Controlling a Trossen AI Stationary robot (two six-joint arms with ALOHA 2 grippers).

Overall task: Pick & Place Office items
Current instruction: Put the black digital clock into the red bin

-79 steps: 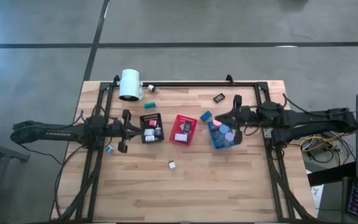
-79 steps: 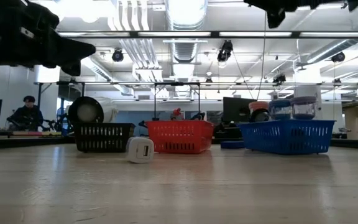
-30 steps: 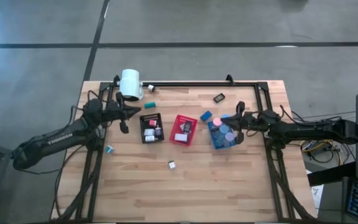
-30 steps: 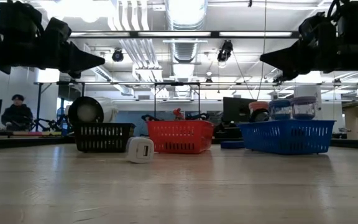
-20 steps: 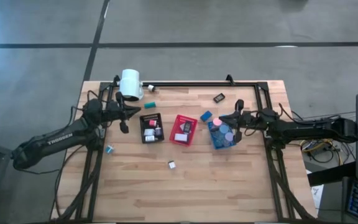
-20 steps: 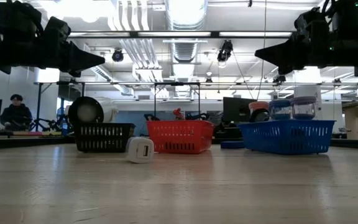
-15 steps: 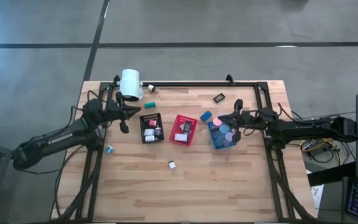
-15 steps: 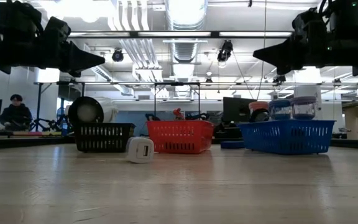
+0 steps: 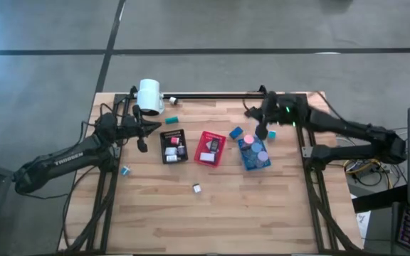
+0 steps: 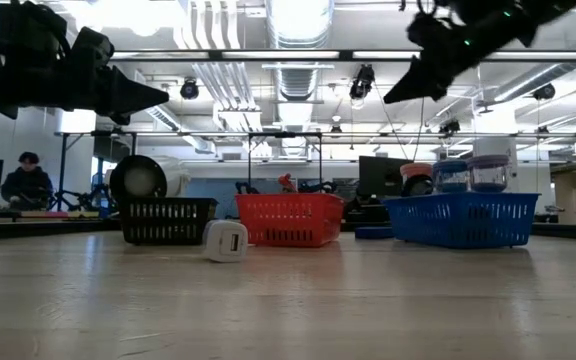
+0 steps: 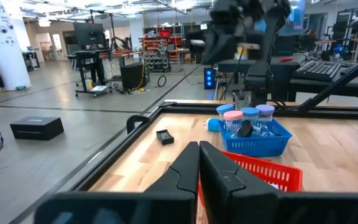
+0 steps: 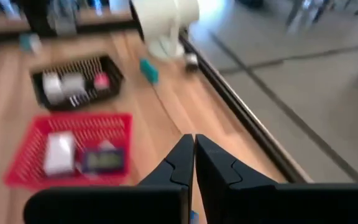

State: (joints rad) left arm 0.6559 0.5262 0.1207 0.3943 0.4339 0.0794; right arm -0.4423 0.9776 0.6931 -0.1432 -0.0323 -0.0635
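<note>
While both jaws stay together — white block (image 9: 197,188) lies flat | axis unclear

Three mesh trays, a white cylinder and the workshop around your table

On the light wooden tabletop (image 9: 226,213) you have a black rectangular mesh tray (image 9: 173,146), a red rectangular mesh tray (image 9: 211,148) and a blue rectangular mesh tray (image 9: 255,153) standing in a row, black on the left, blue on the right; a big white cylinder (image 9: 149,97) lies on its side at the far left corner against the black metal frame rail (image 9: 212,95); past the table you can see a seated person (image 10: 29,183) in the room and a black box (image 11: 36,127) on the grey floor
</note>
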